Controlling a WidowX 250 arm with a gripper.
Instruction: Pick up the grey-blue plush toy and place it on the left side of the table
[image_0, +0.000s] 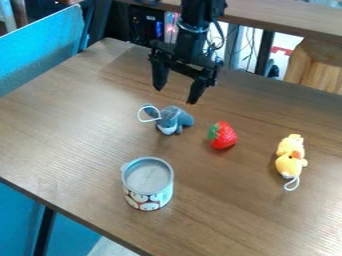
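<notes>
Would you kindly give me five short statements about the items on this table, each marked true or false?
1. The gripper has its jaws closed on the strawberry. False: the jaws are apart, with nothing between them.
2. Of the small items, the grey-blue toy is nearest to the gripper. True.
3. The tin is lying on its side. False: it stands upright on the table.
4. The strawberry lies between the grey-blue toy and the yellow toy. True.
5. The yellow toy touches the tin. False: they are well apart, with bare table between them.
</notes>
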